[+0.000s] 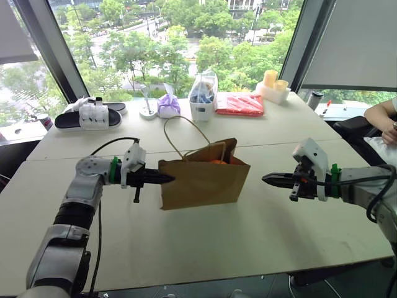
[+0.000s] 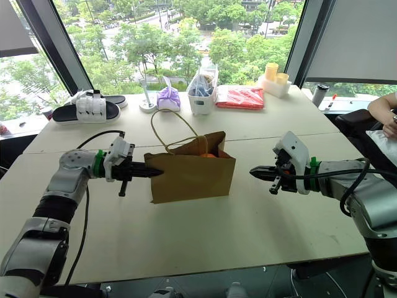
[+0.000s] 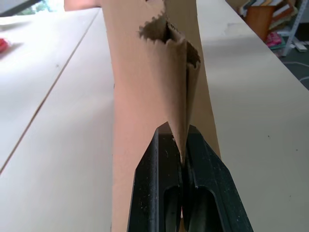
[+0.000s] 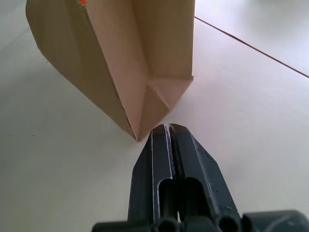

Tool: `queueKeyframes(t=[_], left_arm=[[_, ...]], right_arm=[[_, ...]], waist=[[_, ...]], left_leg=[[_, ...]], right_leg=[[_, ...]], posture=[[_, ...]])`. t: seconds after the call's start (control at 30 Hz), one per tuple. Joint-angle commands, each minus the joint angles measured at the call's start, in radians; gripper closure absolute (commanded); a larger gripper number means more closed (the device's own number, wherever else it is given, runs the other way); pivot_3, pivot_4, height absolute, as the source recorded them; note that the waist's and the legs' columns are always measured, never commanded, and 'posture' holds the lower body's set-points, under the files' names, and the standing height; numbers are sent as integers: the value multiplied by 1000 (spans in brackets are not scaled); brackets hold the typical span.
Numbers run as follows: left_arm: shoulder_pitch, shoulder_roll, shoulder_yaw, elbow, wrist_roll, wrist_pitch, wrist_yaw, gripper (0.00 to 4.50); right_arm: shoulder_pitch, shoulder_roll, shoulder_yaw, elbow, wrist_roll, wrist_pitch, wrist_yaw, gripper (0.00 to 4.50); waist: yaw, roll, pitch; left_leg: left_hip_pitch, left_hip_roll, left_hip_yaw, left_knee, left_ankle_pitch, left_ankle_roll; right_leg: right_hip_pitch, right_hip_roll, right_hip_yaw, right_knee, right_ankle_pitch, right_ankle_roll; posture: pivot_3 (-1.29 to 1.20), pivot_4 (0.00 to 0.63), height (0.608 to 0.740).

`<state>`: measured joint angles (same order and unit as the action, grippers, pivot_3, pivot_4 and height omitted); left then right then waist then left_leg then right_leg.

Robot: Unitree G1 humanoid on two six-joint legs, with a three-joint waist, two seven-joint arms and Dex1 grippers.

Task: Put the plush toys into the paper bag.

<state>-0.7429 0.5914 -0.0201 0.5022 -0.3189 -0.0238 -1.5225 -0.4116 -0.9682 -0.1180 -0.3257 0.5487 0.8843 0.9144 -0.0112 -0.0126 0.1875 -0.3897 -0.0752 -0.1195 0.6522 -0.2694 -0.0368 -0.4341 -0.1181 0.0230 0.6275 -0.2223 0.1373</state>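
Squarely between both fingers (image 1: pixel 166 179), paper bag (image 1: pixel 201 180)

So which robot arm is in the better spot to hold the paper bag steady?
The left. Its fingers are shut on the side fold of the paper bag, so it has a hold on the bag. The right gripper is shut too, but sits apart from the bag's other side, holding nothing.

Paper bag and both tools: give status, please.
Left tool shut on the paper bag side fold. Right tool shut, empty, apart from the bag. Orange plush toy inside the standing bag. Nothing in the way.
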Motion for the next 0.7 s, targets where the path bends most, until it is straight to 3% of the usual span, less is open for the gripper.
queueKeyframes(t=[0.03, 0.13, 0.47, 0.7], left_arm=[[23, 19, 2, -50, -4, 53, 24, 4456], [40, 28, -11, -56, 16, 50, 26, 4456], [78, 72, 12, -67, 25, 47, 19, 47], [185, 204, 69, -217, -26, 139, 14, 18]], right_arm=[[-29, -8, 1, -2, -7, -25, 6, 4500], [-35, -6, 3, -2, -5, -23, 4, 4500], [-40, -11, 4, 4, -5, -27, 10, 4500], [-30, -21, -2, 14, -10, -37, 23, 4500]], waist=[[-1, 0, 0], [-2, 0, 0], [-3, 0, 0], [-5, 0, 0]], left_leg=[[0, 0, 0, 0, 0, 0], [0, 0, 0, 0, 0, 0], [0, 0, 0, 0, 0, 0], [0, 1, 0, -1, 0, 0]], right_leg=[[0, 0, 0, 0, 0, 0], [0, 0, 0, 0, 0, 0], [0, 0, 0, 0, 0, 0], [-1, 0, 0, 0, 0, 0]], posture=[[0, 150, 740], [0, 150, 740], [0, 150, 740], [0, 150, 740]])
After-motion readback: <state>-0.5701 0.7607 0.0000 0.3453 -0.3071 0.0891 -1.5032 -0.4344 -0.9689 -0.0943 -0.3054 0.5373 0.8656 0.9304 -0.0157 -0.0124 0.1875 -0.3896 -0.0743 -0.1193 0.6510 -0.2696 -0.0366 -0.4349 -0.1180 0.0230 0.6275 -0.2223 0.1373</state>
